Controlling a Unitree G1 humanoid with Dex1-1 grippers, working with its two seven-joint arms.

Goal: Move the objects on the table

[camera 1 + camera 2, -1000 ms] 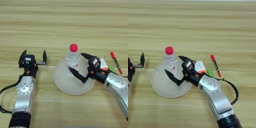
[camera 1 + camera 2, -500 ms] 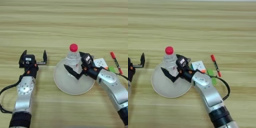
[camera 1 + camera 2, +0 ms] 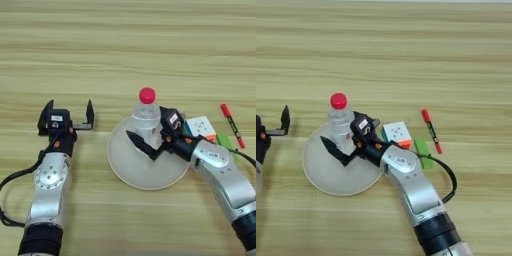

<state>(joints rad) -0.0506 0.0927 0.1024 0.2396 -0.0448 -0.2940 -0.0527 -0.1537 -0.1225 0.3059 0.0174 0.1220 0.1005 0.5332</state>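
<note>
Just right of frame centre, the small clear plastic bottle with a red cap (image 3: 147, 120) stands upright on the round white plate (image 3: 125, 167), its body between the spread, unclenched fingers of the right gripper (image 3: 150, 137), far nearer than the open, idle left gripper (image 3: 68, 112) at mid-left.

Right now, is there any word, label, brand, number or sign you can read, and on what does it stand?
None can be read.
Left gripper: small white label on its black housing, too blurred to read.
Right gripper: small white label on its housing, too blurred to read.
Bottle, puzzle cube, marker pen: no lettering visible.
</note>
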